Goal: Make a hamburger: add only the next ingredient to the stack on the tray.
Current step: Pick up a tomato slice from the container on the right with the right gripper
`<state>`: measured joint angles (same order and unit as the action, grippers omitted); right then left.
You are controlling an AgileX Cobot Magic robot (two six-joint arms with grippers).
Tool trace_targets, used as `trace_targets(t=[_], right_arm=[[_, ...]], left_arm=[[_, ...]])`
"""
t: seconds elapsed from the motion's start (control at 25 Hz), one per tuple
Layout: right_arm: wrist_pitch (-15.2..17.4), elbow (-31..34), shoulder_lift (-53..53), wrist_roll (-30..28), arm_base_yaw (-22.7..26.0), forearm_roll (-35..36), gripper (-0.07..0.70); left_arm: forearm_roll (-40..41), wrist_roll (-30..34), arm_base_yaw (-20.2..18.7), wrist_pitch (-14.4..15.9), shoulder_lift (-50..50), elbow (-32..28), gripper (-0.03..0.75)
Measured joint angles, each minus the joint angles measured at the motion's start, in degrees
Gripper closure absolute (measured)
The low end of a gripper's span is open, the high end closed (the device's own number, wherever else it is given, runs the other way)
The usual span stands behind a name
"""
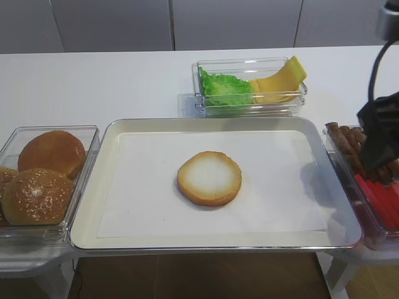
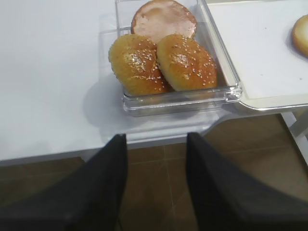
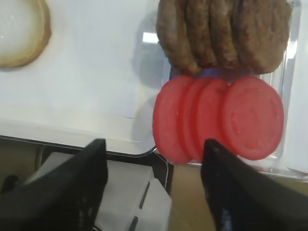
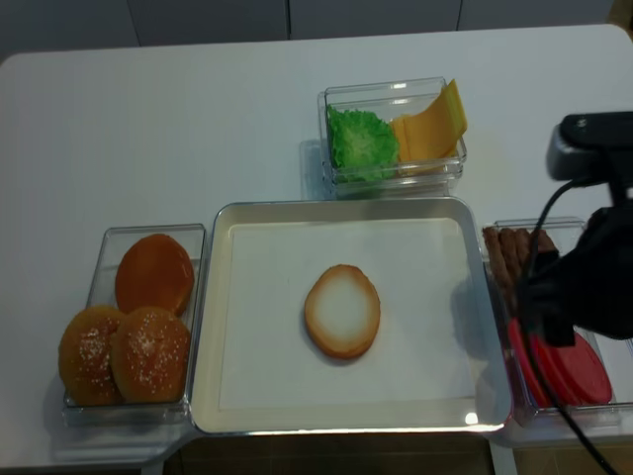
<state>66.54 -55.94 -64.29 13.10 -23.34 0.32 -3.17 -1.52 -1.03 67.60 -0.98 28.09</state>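
Observation:
The stack is a single bun bottom (image 1: 209, 177) (image 4: 342, 311) with a pale cut face, lying in the middle of the silver tray (image 1: 107, 156) on its white paper liner. Several red tomato slices (image 3: 219, 118) (image 4: 566, 372) overlap in the clear container right of the tray. My right gripper (image 3: 154, 144) (image 1: 377, 146) hangs open above that container's near end, with nothing between its fingers. The slices lie just ahead of its right finger (image 3: 231, 187). My left gripper (image 2: 156, 139) is open and empty, off the table's front edge, short of the bun container.
Brown patties (image 3: 221, 33) (image 1: 349, 140) fill the far end of the tomato container. A clear box behind the tray holds lettuce (image 1: 225, 87) and cheese (image 1: 280, 81). Bun halves, two of them seeded, sit in a clear container left of the tray.

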Motion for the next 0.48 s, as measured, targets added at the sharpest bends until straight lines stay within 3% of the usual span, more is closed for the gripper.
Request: trace_targets(t=[0.24,0.48], right_arm=[[0.53,0.0,-6.32,4.72,-6.52,-6.51,0.178],[0.63,-0.07,-12.33,5.93,-8.01,-8.46,0.182]], left_arm=[[0.0,0.0,0.0,0.0,0.0,0.0,0.412],[0.0,0.0,0.0,0.0,0.0,0.0,0.412]])
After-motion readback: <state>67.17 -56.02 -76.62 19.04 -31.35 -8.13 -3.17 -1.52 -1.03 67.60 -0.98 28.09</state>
